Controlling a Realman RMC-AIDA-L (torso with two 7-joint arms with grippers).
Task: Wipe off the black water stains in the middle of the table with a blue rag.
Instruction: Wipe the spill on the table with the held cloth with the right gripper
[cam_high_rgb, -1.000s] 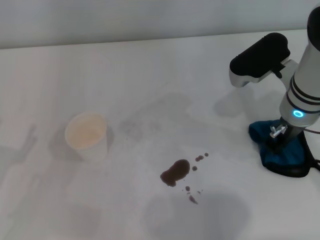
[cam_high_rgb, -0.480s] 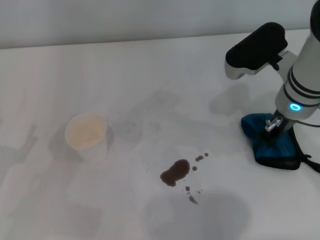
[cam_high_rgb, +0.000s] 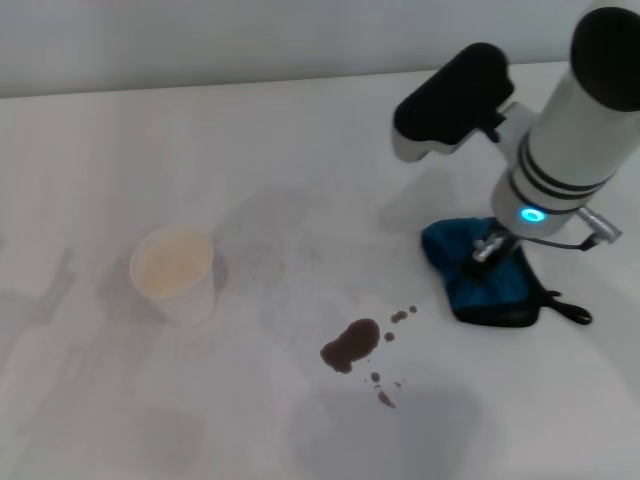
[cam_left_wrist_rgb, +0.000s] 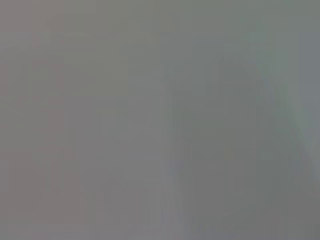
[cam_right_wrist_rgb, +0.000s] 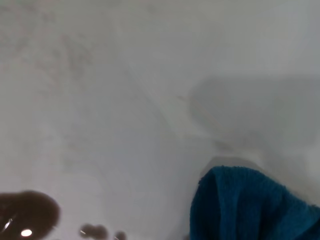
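Head view: rag down, stain untouched

Our right end effector (cam_high_rgb: 487, 252) presses the blue rag (cam_high_rgb: 480, 280) onto the counter (cam_high_rgb: 300, 150); we cannot tell its finger state. Beyond the rag, near but apart, the black water stains (cam_high_rgb: 350, 343) remain whole. Wiping is not yet begun. Farther off stands a paper cup (cam_high_rgb: 173, 268).

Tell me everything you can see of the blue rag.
The blue rag is a small soft cloth like terry, blue on top with black edging and a thin black loop trailing from it. It lies crumpled on the white table, right of the black water stains and apart from them. The right gripper is on it from above; whether its fingers are open or closed cannot be told.
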